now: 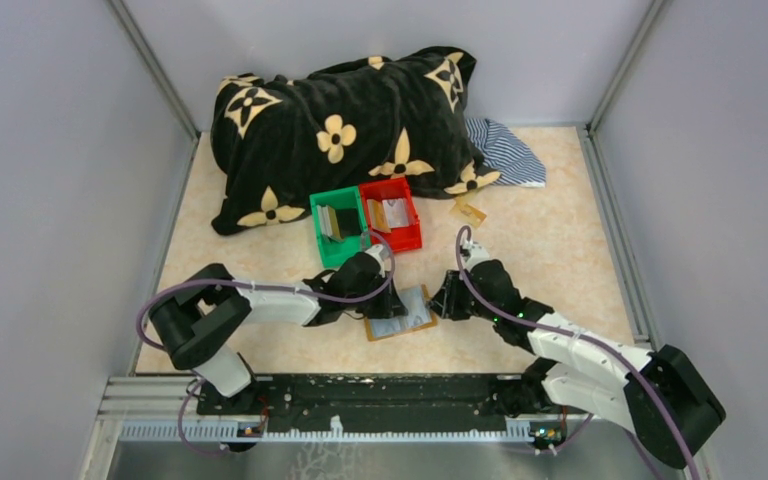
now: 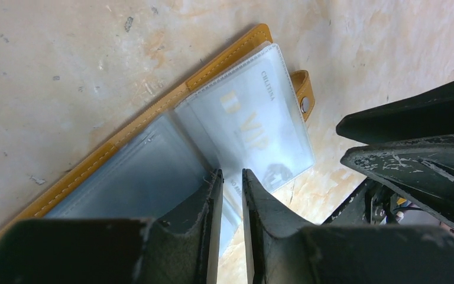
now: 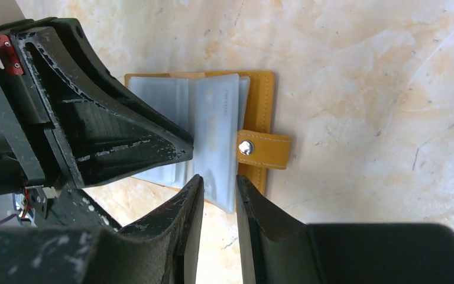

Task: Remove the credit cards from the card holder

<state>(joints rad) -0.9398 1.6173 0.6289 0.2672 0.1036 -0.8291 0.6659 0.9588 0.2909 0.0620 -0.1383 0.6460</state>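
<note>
The card holder lies open on the table between my two grippers, tan leather outside with clear grey sleeves inside. One sleeve shows a pale credit card with gold "VIP" lettering. My left gripper has its tips on the sleeves near the fold, jaws a narrow gap apart with nothing pinched. My right gripper is open, its tips straddling the near edge of a raised sleeve beside the strap tab. More credit cards sit in the green bin and the red bin.
The green bin and red bin stand side by side just behind the holder. A tan card lies loose on the table right of the red bin. A black flowered pillow and a striped cloth fill the back.
</note>
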